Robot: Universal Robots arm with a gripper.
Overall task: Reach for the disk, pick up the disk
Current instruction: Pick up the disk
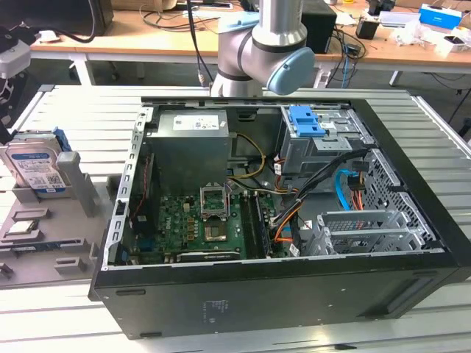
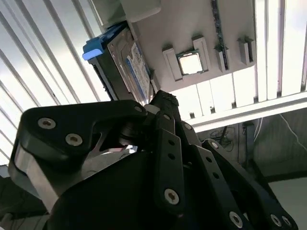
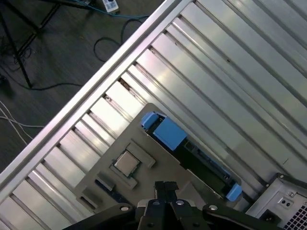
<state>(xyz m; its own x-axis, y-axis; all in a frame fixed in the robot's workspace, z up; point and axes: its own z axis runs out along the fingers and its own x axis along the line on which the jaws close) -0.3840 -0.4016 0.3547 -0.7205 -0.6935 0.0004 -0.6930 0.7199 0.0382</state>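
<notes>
In the exterior view the disk stands on edge, leaning a little, in a grey plastic holder. It is near the slatted metal tabletop's edge at the exterior view's left. It is silver-grey metal with a white-and-blue label and a blue rail along its side. Just beside the holder lies an open black computer case, with its green board and bundled cables exposed. My arm rises behind the case.

In the second wrist view my claw is black, jointed and bolted, and hangs apart from the disk. A square, shiny processor chip sits in a pocket of the holder.

In the first wrist view my claw is clenched, its tips pressed together on nothing. The disk shows edge-on, with a blue rail end at each corner. It lies between the chip and the case's corner.
</notes>
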